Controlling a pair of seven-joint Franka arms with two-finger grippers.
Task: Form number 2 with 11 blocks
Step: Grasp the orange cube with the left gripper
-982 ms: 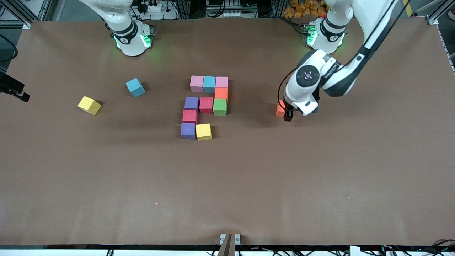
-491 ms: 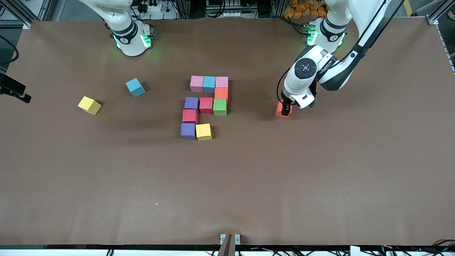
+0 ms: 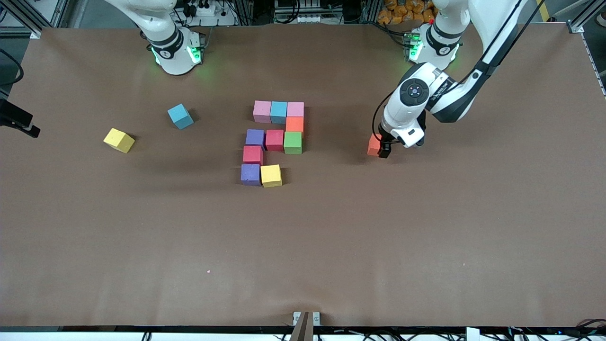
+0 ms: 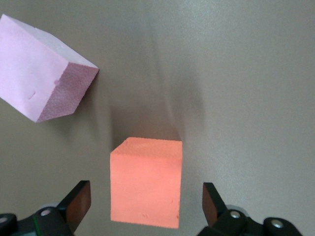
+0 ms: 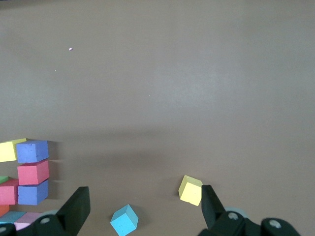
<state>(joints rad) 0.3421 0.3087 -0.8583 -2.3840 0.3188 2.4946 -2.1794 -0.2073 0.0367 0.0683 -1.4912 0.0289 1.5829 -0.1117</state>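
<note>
So ten cubes of the number 2 (image 3: 274, 142) were laid; the last corner stayed bare. The left gripper (image 4: 145, 204), spread wide, straddled the orange cube (image 4: 146, 183), probably ungripped; the right gripper (image 5: 142, 209) waited open.

Brown table (image 3: 426, 237), orange block (image 4: 145, 183), pink block (image 4: 42, 81), yellow block (image 3: 119, 140), blue block (image 3: 180, 116)

13 blocks (image 3: 274, 140): 3 pink, 2 blue, 2 orange, 1 green, 2 red, 2 purple, 2 yellow... no.

Let me give the count cleanly:

13 blocks (image 3: 274, 140): 2 pink, 2 lt blue, 2 orange, 2 red, 2 purple, 2 yellow, 1 green.
</note>
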